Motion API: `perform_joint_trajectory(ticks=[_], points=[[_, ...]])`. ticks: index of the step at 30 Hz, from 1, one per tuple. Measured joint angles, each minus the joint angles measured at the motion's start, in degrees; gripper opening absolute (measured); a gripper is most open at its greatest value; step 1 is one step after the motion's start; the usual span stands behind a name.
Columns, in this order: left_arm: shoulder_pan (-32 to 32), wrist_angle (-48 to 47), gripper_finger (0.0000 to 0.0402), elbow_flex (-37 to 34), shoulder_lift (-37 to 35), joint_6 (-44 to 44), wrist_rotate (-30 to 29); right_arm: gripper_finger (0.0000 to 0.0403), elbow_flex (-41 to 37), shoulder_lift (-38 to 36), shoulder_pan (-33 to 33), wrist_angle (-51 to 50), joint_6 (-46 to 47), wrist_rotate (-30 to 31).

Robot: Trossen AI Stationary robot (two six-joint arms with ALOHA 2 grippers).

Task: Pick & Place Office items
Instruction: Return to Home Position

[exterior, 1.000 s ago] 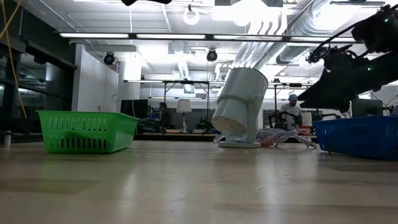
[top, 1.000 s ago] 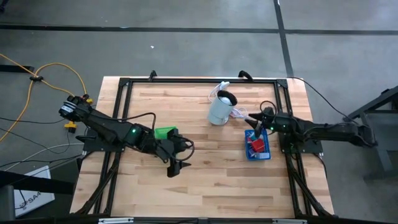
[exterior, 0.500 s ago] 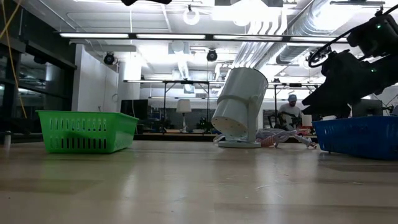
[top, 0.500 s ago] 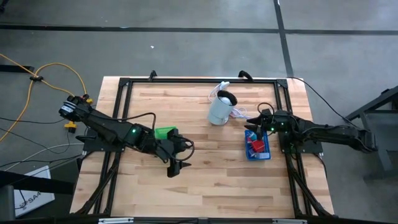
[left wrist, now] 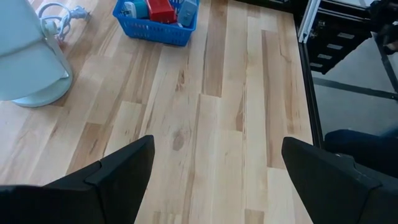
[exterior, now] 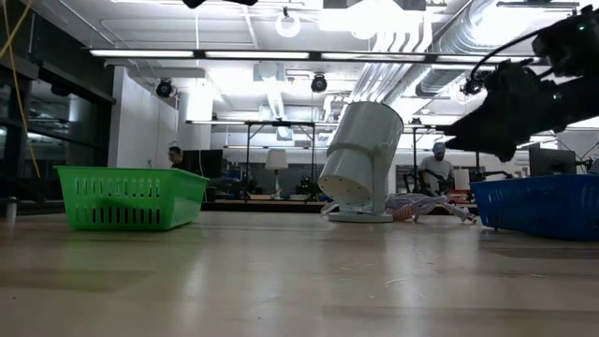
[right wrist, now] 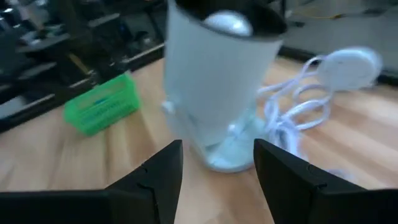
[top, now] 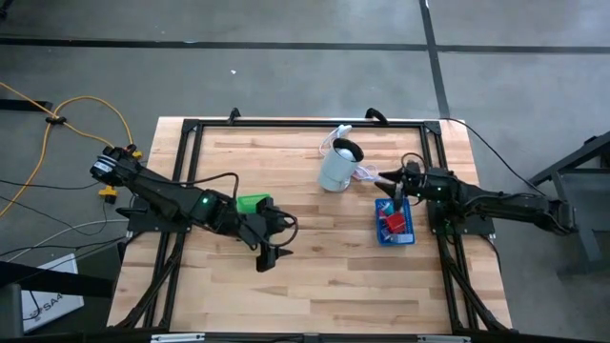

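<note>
— On the bench, how many trays?
— Two: a green tray (top: 254, 203) left of centre and a blue tray (top: 404, 238) by the right edge. One pale appliance (top: 337, 168) stands between them.
— The office items (left wrist: 161, 9)?
— At least four show in the blue tray: one red, the others bluish or grey.
— Grippers?
— Left gripper (top: 270, 255) beside the green tray, right gripper (top: 389, 186) above the blue tray's end. Both have their jaws apart and hold nothing. Plank wood top, strip-lit workshop behind.

Wooden table (top: 315, 276) carries a green tray (exterior: 131, 201), blue tray (left wrist: 155, 32) and pale appliance (top: 335, 171)
</note>
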Motion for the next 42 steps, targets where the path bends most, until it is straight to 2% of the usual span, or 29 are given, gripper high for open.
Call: perform_joint_trajectory(ticks=[3, 9, 33, 42], points=[[-0.2, 0.1, 0.0344, 0.0, 0.0, 0.0, 0.0, 0.0184, 0.0, -1.3, 0.0, -1.0, -0.5, 3.1], [-0.2, 0.2, 0.0344, 0.0, 0.0, 0.0, 0.0, 0.0184, 0.0, -3.6, 0.0, -6.0, 1.0, 3.8], [-0.2, 0.3, 0.0344, 0.0, 0.0, 0.0, 0.0, 0.0184, -0.1, -3.8, 0.0, -7.5, 1.1, -2.1], [0.4, 0.8, 0.0344, 0.0, 0.0, 0.4, 0.0, 0.0184, -0.2, -3.8, 0.0, -7.5, 1.1, -2.0]])
